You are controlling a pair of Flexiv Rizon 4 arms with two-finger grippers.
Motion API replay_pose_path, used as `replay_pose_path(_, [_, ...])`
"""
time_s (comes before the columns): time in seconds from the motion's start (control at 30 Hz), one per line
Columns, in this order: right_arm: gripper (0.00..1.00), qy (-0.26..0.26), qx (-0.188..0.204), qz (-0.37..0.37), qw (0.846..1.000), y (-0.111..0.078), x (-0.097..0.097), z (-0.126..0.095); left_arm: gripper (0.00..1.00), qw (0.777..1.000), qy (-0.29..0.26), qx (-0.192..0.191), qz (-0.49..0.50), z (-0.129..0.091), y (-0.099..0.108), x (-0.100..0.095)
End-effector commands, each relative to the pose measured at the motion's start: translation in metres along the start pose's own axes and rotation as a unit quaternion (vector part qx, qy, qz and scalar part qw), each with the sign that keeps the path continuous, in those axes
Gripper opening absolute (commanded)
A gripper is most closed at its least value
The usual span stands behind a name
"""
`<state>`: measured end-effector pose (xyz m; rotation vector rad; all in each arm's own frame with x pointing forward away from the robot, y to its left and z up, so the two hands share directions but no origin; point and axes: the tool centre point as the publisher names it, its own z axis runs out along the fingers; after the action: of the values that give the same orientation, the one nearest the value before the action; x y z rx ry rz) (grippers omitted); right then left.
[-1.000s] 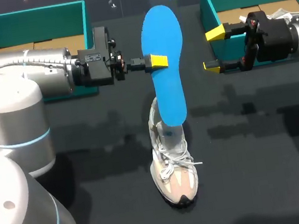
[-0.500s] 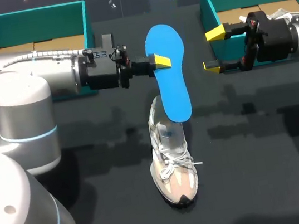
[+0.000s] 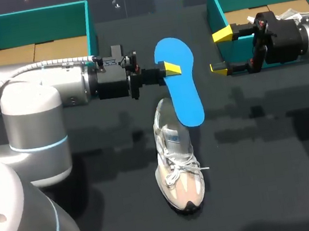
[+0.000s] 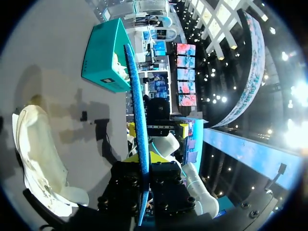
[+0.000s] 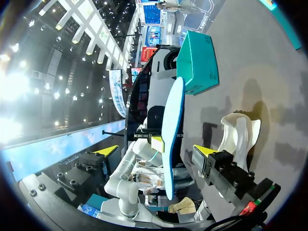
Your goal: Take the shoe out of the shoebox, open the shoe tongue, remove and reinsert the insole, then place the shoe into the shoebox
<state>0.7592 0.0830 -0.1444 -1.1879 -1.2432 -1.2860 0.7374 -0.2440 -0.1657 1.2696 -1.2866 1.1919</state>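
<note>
Pinching the blue insole (image 3: 180,85) above the shoe (image 3: 179,170), left hand (image 3: 169,68); right hand (image 3: 220,51) wide.

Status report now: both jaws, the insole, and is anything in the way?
Left jaws shut on blue insole, held above heel of shoe. Right jaws open, empty, by right shoebox. Nothing between insole and shoe.

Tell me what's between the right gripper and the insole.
Nothing: in the head view only bare black table shows between the right gripper and the blue insole.
</note>
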Motion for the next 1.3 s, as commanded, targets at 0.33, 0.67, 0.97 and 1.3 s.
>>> replay_pose_path(0.33, [1.00, -0.220, 0.001, 0.005, 0.976, -0.012, 0.040, -0.018, 0.00, 1.000, 0.001, 0.002, 0.001, 0.003, 0.001, -0.002])
replay_pose_path(0.67, [1.00, -0.432, 0.014, 0.075, 0.899, -0.008, 0.073, 0.000, 0.00, 1.000, 0.001, 0.002, 0.001, 0.003, 0.001, -0.002])
replay_pose_path(0.97, [1.00, -0.577, -0.015, 0.079, 0.812, -0.012, 0.097, 0.025, 0.00, 1.000, 0.001, 0.002, 0.001, 0.003, 0.001, -0.002])
replay_pose_path(1.3, [1.00, -0.671, -0.040, 0.082, 0.736, -0.009, 0.111, 0.050, 0.00, 1.000, 0.001, 0.002, 0.001, 0.003, 0.001, -0.002])
